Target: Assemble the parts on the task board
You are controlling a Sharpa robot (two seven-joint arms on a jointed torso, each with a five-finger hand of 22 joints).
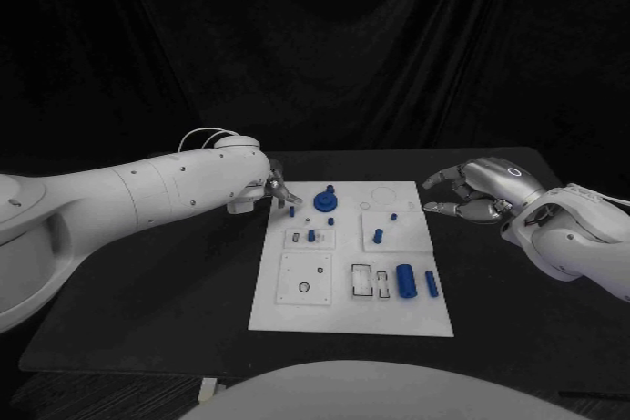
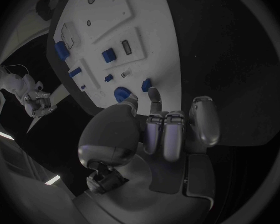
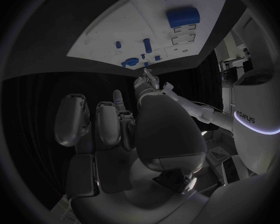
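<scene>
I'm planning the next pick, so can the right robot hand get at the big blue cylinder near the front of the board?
Probably yes. The right robot hand hovers empty beside the task board, and the big blue cylinder lies uncovered with nothing between them.

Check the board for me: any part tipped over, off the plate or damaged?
Nothing stands out. The task board lies flat on the table, the blue parts all sit on it, and both the left hand and right hand hold nothing.
</scene>
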